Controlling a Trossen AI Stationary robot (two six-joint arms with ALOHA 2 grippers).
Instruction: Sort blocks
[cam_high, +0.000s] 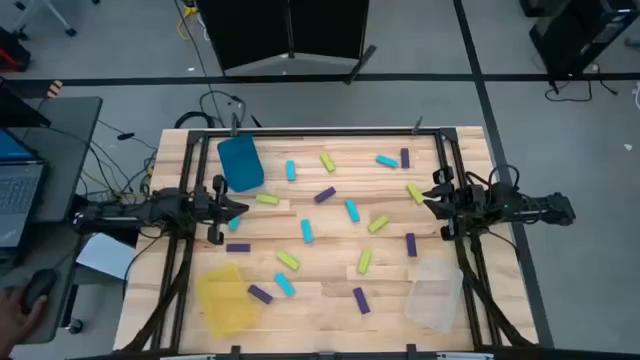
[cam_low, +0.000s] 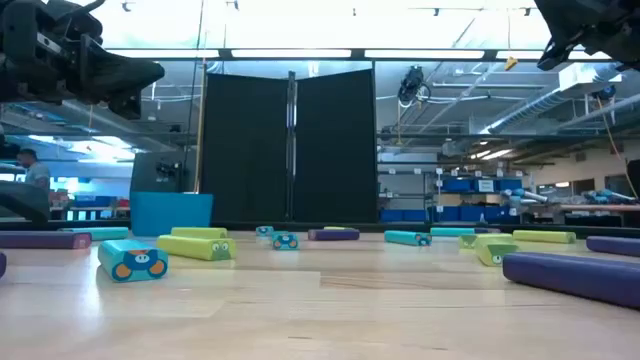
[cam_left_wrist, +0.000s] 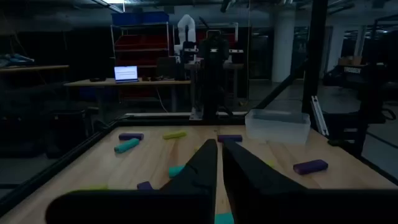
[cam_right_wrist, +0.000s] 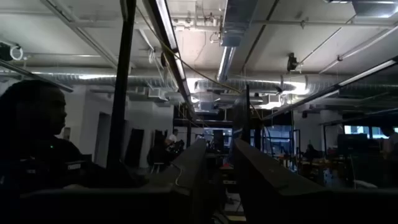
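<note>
Blocks (cam_high: 325, 195) scattered mid-table between both arms; nearest cyan block (cam_high: 236, 222) just beside left gripper (cam_high: 225, 208), jaws near-closed, empty; right gripper (cam_high: 432, 200) narrow, empty

We are looking at a table (cam_high: 330, 300) of pale wood planks — the grain is showing in long streaks, the finish smooth and faintly satin in the low view. The blocks (cam_high: 307, 232) are looking like matt plastic, with solid cyan, lime and purple faces; a cyan one (cam_low: 132, 259) is carrying a printed cartoon face. The teal bin (cam_high: 240, 162) and the yellow bin (cam_high: 226, 300) are reading as coloured plastic, the yellow one slightly translucent, while the clear bin (cam_high: 436, 294) is letting the wood show through — frosted rather than glassy. The frame rails (cam_high: 330, 131) around the table are appearing as dark matt metal.
</note>
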